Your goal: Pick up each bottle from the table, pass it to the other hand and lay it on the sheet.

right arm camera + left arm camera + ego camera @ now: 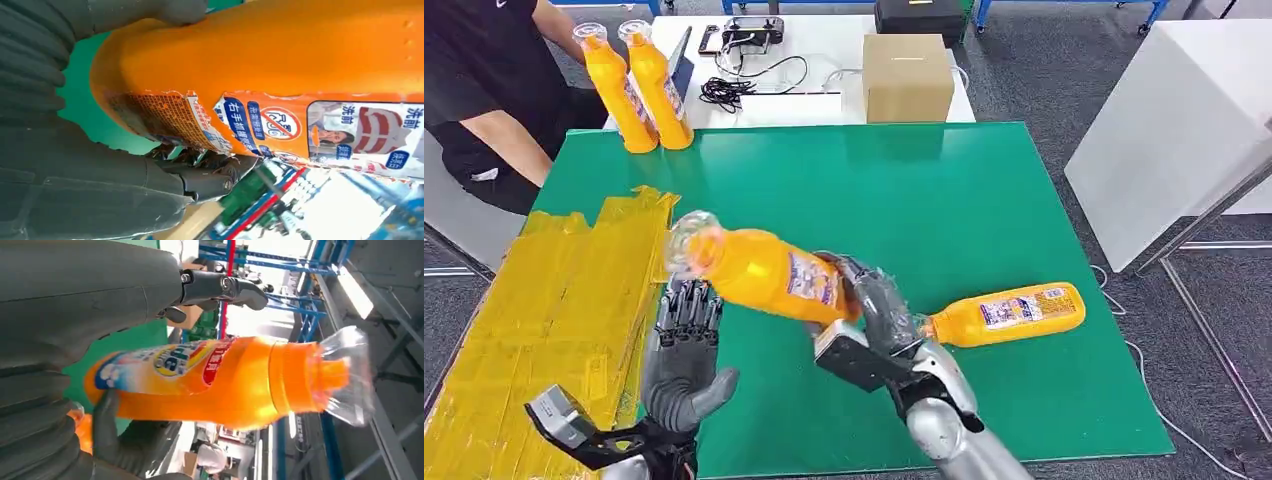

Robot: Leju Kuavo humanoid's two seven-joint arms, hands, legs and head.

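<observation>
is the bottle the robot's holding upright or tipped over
Tipped. The held bottle lies nearly sideways above the green table, clear cap toward the yellow sheet, base in the right robot hand.

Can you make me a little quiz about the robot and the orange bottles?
1. True or false: the right hand holds an orange bottle up off the green table.
2. How many orange bottles stand upright at the far corner by the person? A) one B) two C) four
3. Fill in: another bottle lies on its ___ on the table, close by the right arm.

Key:
1. True. The left hand waits open under the bottle's cap end.
2. B, the two upright bottles.
3. side
</observation>
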